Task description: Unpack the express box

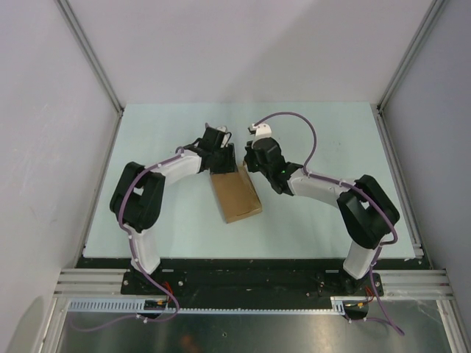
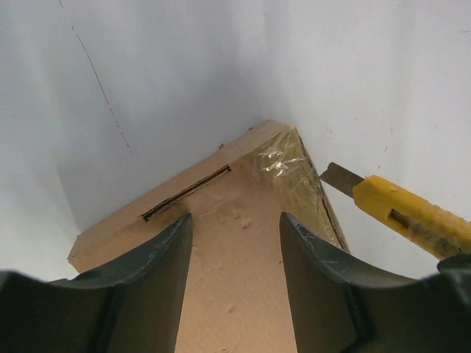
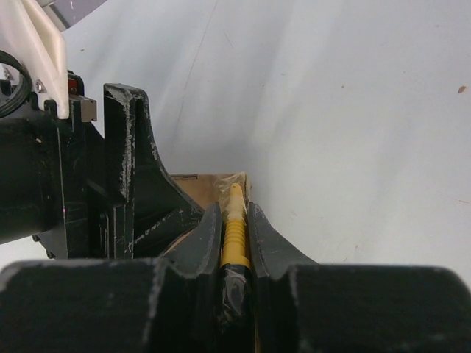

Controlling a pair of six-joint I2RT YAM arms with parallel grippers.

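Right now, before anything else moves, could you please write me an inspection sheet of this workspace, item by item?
Surface: pale green table, no spills seen.
Job's things: express box lies flat between the arms, lid down; clear tape covers one corner.
Clutter: nothing seen.
Grippers: left gripper open over the box top, contact cannot be told; right gripper shut on the yellow utility knife, blade out beside the taped corner.
Cables: a purple cable runs along each arm, away from the box.
Surroundings: plain walls with metal frame posts.
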